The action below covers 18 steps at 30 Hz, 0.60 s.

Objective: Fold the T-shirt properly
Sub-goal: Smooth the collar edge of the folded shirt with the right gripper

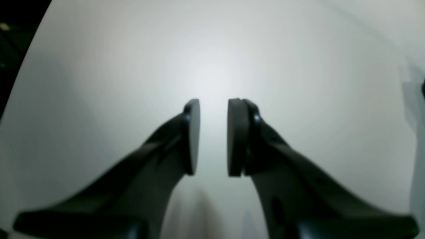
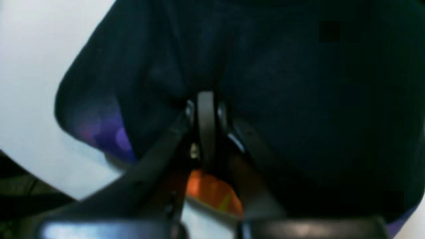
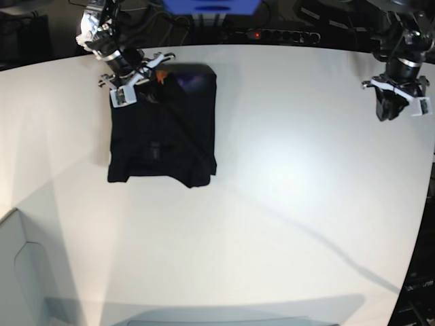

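Note:
The black T-shirt [image 3: 163, 129] lies folded into a rough rectangle on the white table [image 3: 285, 176], left of centre in the base view. My right gripper [image 3: 131, 83] sits at its far left corner. In the right wrist view, the right gripper [image 2: 206, 127] is shut, its fingers pressed together above the black T-shirt [image 2: 298, 99] cloth. Purple print [image 2: 113, 136] and orange print [image 2: 212, 192] show at the cloth's edge. My left gripper [image 3: 396, 109] hangs over the far right of the table, away from the shirt. The left gripper [image 1: 214, 132] stands open with a narrow gap and nothing in it.
A power strip with a red light [image 3: 282, 34] and a blue object [image 3: 211, 7] lie beyond the table's far edge. The table's curved right edge [image 3: 425, 224] runs below the left arm. A pale grey panel [image 3: 27, 278] sits at the bottom left.

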Each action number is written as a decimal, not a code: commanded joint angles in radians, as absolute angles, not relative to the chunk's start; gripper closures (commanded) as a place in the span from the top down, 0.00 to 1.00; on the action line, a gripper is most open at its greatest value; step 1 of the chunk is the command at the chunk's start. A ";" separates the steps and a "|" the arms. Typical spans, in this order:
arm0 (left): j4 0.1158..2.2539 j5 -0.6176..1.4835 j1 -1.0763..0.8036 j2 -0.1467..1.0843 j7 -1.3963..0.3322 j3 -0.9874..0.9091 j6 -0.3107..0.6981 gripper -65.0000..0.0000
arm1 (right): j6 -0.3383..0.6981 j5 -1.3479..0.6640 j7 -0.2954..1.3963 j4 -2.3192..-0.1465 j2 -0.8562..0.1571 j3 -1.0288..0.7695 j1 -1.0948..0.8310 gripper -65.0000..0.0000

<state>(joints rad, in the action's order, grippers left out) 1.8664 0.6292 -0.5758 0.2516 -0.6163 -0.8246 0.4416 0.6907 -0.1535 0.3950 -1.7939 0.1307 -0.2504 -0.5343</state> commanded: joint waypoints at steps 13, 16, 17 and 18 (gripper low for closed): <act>1.962 0.639 -0.694 0.159 -0.591 -0.940 0.444 0.21 | 0.698 -0.154 0.321 -2.009 0.124 -0.271 -0.601 0.00; 1.966 0.639 -0.733 0.136 -0.591 -0.952 0.446 0.21 | 0.698 -0.154 0.321 -1.994 0.120 -0.309 -0.616 0.00; 1.966 0.639 -0.745 0.128 -0.591 -0.952 0.446 0.21 | 0.698 -0.154 0.321 -1.986 0.117 -0.317 -0.618 0.00; 1.966 0.639 -0.759 0.117 -0.591 -0.957 0.446 0.21 | 0.698 -0.154 0.321 -1.974 0.114 -0.320 -0.618 0.00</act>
